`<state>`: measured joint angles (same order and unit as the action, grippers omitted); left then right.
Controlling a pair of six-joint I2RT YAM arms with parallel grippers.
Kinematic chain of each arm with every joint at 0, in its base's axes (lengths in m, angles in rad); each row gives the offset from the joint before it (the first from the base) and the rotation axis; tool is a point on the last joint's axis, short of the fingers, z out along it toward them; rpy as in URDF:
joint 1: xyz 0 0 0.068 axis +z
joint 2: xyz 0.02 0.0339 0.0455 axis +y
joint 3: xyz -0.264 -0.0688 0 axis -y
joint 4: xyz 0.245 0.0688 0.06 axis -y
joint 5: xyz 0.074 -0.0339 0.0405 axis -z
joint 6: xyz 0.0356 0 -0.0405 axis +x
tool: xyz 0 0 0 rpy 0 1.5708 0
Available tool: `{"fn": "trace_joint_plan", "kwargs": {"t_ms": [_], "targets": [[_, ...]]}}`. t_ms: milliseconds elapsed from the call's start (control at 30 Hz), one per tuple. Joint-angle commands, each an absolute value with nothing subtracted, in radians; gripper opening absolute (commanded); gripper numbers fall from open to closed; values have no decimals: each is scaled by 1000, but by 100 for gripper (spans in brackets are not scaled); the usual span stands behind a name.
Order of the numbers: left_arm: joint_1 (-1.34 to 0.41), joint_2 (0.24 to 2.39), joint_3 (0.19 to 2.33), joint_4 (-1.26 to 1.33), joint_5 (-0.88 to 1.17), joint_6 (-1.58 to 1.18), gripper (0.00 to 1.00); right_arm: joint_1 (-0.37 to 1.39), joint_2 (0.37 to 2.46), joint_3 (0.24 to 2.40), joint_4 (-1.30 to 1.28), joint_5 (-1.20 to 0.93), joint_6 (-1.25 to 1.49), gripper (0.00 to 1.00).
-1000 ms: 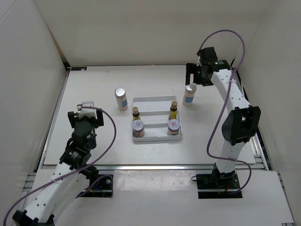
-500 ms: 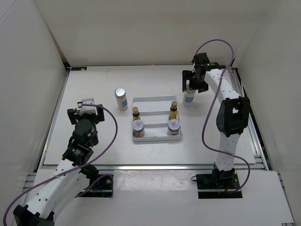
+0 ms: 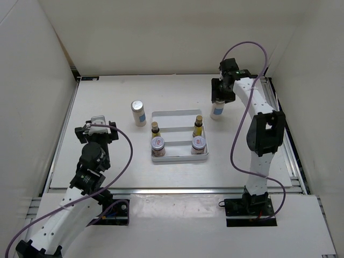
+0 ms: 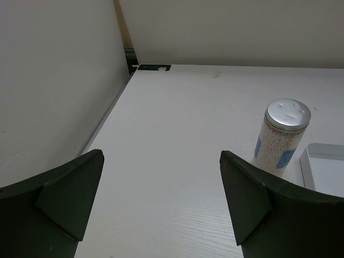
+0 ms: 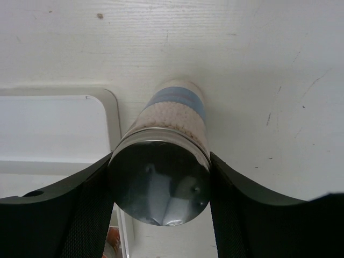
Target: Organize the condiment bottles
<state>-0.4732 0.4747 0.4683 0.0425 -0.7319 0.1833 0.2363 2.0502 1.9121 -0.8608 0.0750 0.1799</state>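
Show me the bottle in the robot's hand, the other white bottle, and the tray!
held bottle (image 5: 158, 185): right wrist view, on its silver cap.
other white bottle (image 4: 288, 113): left wrist view, on its silver cap.
tray (image 3: 177, 113): top view, on its far rim.

The whole setup sat inside a plain off-white box: a back wall (image 3: 172, 32) on the far side, with a left wall (image 3: 27, 80) and a right wall (image 3: 317, 80) closing it in. The table (image 3: 107, 97) was white with a faint wood grain and a few scuffs (image 5: 269, 118). A small black fitting (image 4: 154, 67) sat in its far left corner, and a metal rail (image 3: 177, 191) ran along the near edge. Lighting was soft and even.
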Motion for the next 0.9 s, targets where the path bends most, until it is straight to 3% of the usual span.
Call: {"fn": "trace_joint_plan", "kwargs": {"t_ms": [0, 433, 700, 867], "targets": [[-471, 488, 471, 46, -707, 172, 100, 291, 1884, 2025, -813, 133, 153, 15], [-471, 509, 489, 14, -729, 163, 100, 489, 1845, 1981, -804, 57, 123, 14], [-471, 500, 480, 23, -710, 172, 100, 509, 1855, 1841, -753, 48, 141, 13], [-471, 500, 480, 11, -701, 160, 100, 509, 1874, 1778, -681, 38, 141, 17]]}}
